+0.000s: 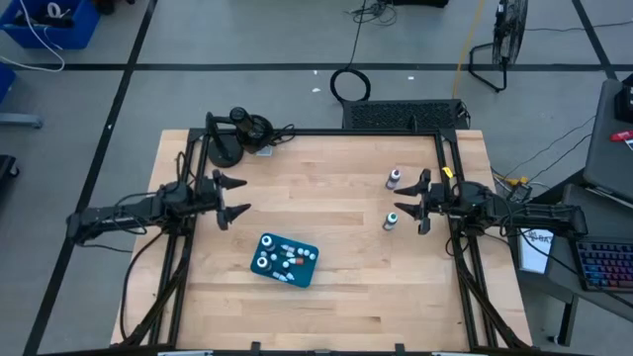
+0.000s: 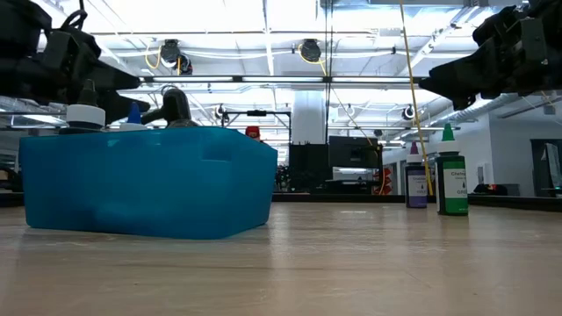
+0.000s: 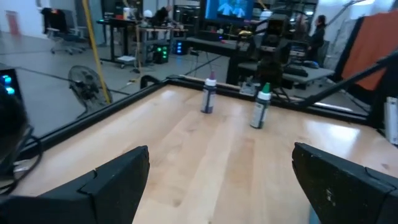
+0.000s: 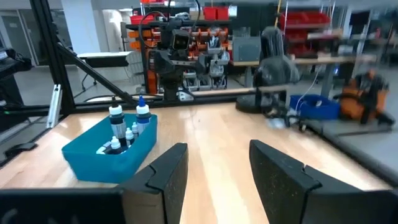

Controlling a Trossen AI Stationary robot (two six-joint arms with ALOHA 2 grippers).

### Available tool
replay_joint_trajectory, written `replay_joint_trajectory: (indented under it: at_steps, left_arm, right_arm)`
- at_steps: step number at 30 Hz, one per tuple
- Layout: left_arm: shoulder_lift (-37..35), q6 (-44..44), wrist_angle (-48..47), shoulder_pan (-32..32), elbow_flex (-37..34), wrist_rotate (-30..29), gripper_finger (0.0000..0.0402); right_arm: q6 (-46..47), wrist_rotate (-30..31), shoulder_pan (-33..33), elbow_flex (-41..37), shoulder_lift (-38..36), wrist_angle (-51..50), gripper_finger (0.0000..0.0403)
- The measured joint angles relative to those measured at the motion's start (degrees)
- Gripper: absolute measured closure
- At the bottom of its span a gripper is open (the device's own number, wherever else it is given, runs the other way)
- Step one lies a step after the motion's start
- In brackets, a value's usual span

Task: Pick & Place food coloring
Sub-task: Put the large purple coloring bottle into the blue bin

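A teal tray (image 1: pixel 309 275) lies on the wooden table near its front middle. In it stand white-capped food coloring bottles (image 4: pixel 115 119) and tiny dropper bottles (image 1: pixel 293 260). Two more food coloring bottles stand upright on the table at the right: a purple one (image 1: pixel 394 179) and a green one (image 1: pixel 391 221); the left wrist view also shows this purple bottle (image 3: pixel 209 94) and green bottle (image 3: pixel 260 108). My right gripper (image 1: pixel 407 203) hovers level just right of them, open and empty, touching neither. My left gripper (image 1: pixel 241 196) hovers level at the table's left, wide open and empty.
A dark stand (image 1: pixel 237 133) sits at the table's far left corner. Black frame rails (image 1: pixel 447 158) run along the table's sides and far edge. Bare wood (image 1: pixel 326 198) lies between the two grippers, beyond the tray.
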Motion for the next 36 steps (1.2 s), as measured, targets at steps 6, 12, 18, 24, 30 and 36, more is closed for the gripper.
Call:
replay_joint_trajectory:
  at_steps: [6,12,18,24,30,36]
  left_arm:
    - [1.9,0.1,0.9,1.0,-0.1,-0.5,0.0011]
    - [2.2,0.1,3.1,1.0,-0.1,-1.2,0.0011]
    - [2.3,0.1,3.1,1.0,-0.1,-1.2,0.0011]
    - [2.3,0.1,3.1,1.0,-0.1,-1.2,0.0011]
    - [2.3,0.1,3.2,1.0,-0.1,-1.2,0.0011]
    - [2.3,0.1,3.2,1.0,-0.1,-1.2,0.0011]
  right_arm:
    - [6.1,0.0,0.0,0.0,0.0,8.3,0.0243]
    - [18.6,0.0,0.0,0.0,0.0,14.1,0.0243]
    - [18.5,0.0,0.0,0.0,0.0,15.9,0.0243]
    - [17.6,6.7,0.0,2.9,1.1,12.5,0.0241]
    - [19.9,24.1,0.0,25.3,16.2,-28.1,0.0214]
    - [22.2,21.6,-4.9,52.1,41.7,-55.7,0.0168]
